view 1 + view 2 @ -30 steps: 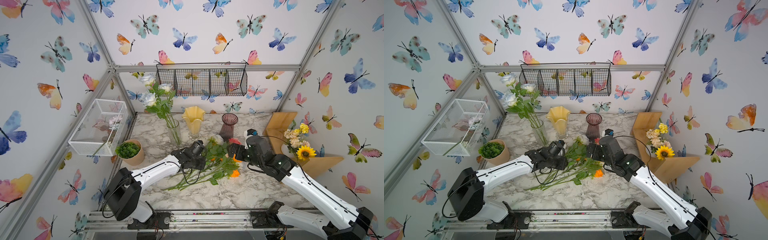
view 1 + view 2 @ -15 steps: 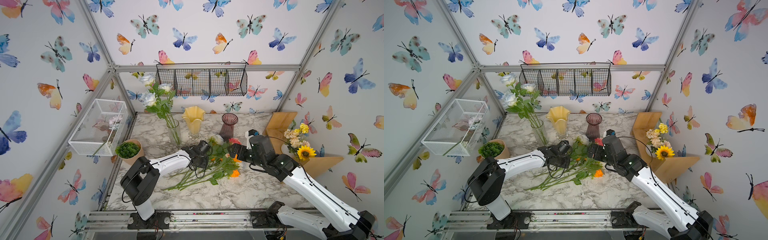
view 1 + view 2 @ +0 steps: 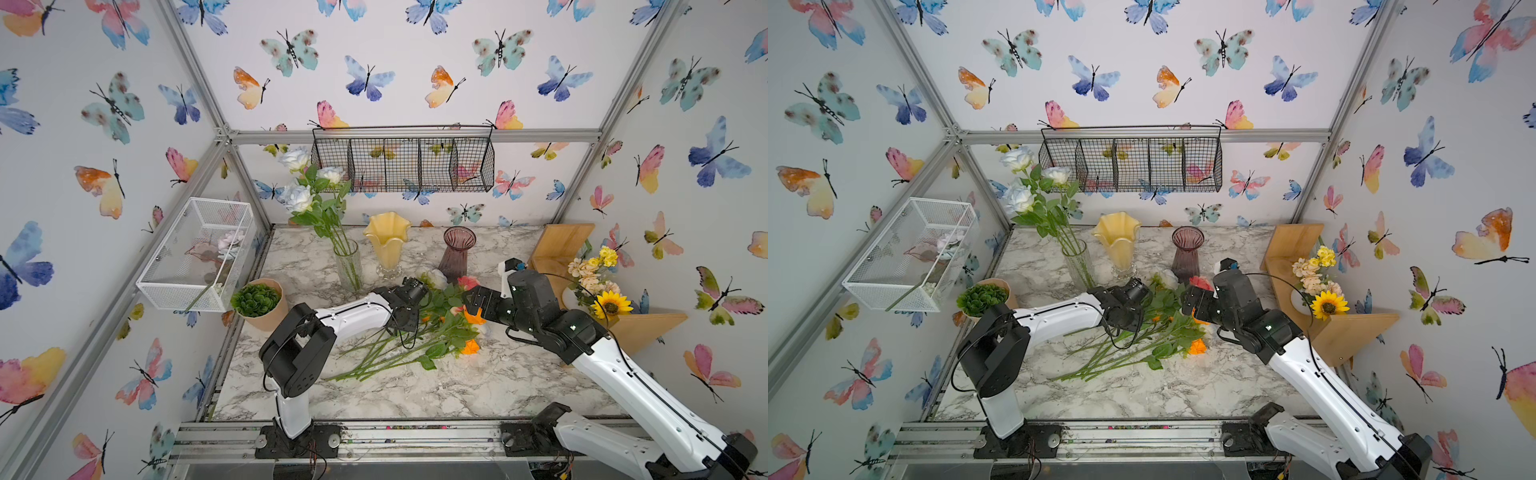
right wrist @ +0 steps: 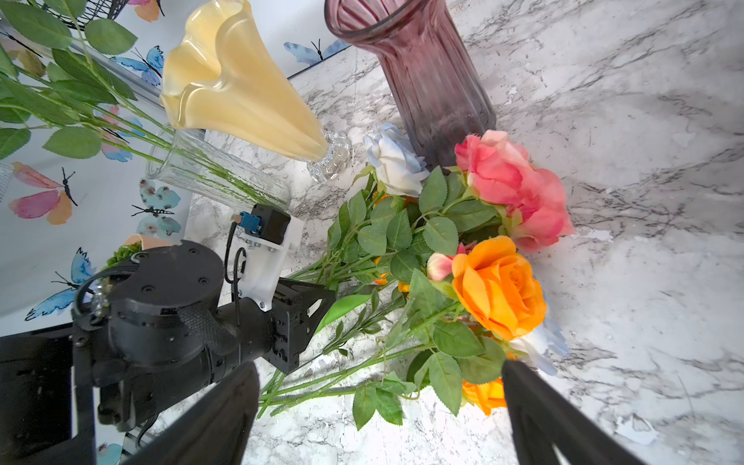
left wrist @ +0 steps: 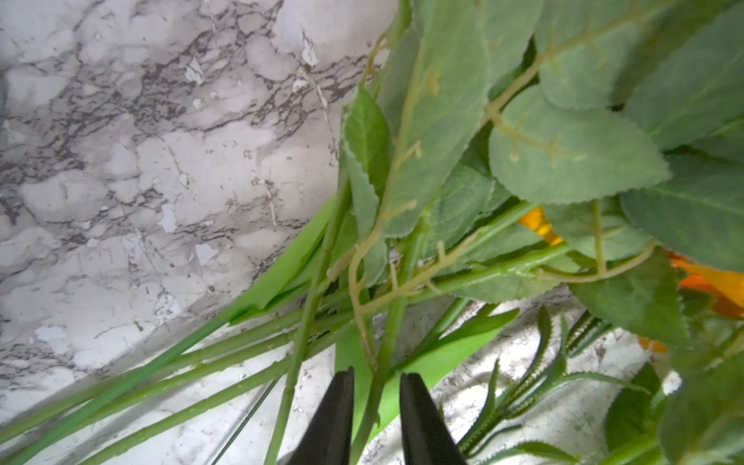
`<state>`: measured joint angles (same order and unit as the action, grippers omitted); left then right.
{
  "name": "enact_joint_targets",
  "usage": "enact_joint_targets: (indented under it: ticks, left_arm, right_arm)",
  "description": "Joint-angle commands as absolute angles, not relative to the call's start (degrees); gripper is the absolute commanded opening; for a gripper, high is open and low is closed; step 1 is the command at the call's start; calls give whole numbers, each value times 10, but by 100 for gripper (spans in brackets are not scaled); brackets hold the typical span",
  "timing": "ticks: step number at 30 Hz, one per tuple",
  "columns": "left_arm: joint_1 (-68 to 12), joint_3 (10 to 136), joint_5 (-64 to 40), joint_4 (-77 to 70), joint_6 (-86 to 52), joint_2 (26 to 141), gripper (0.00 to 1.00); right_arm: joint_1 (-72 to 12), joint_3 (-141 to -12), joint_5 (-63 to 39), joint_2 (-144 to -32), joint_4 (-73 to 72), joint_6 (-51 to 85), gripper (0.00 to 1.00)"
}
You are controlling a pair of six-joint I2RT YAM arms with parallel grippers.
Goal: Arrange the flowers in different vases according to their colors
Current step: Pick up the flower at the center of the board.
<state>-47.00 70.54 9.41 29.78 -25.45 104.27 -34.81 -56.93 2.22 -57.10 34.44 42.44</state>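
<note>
Looking down at the marble table [image 3: 415, 395], the loose flowers [image 3: 440, 330] lie heaped mid-frame, stems fanning to the lower left. Above them in frame, left to right: clear glass vase [image 3: 348, 266] already holding white roses [image 3: 299, 197], yellow vase [image 3: 387, 245], purple vase [image 3: 456, 249], both empty. Right gripper [image 4: 378, 365] hangs wide open over the blooms, gripping nothing. Left gripper [image 5: 377, 374]: jaws narrow, straddling one green stem [image 5: 387, 342], slivers of gap showing. My call: pinch that stem alone, lift slowly so tangled leaves slip free, then read the bloom's colour.
</note>
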Motion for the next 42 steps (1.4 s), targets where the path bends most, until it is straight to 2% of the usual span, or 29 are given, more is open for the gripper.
enact_joint_targets:
  ticks: [1, 7, 21, 34, 42]
  left_arm:
    - [-473, 715, 120, 318, -251, 1057, 25]
    - [-472, 721, 119, 321, -250, 1067, 22]
    - [-472, 745, 153, 314, -212, 1046, 0]
    - [-472, 763, 127, 255, -137, 940, 0]
    - [-471, 764, 172, 232, -136, 855, 0]
  right_arm:
    - [-345, -579, 9, -564, 358, 424, 96]
    - [-345, -588, 14, -556, 370, 431, 95]
    - [-345, -594, 23, -518, 379, 458, 94]
    - [-345, -593, 51, -500, 376, 468, 93]
    - [-345, -599, 75, -481, 366, 466, 94]
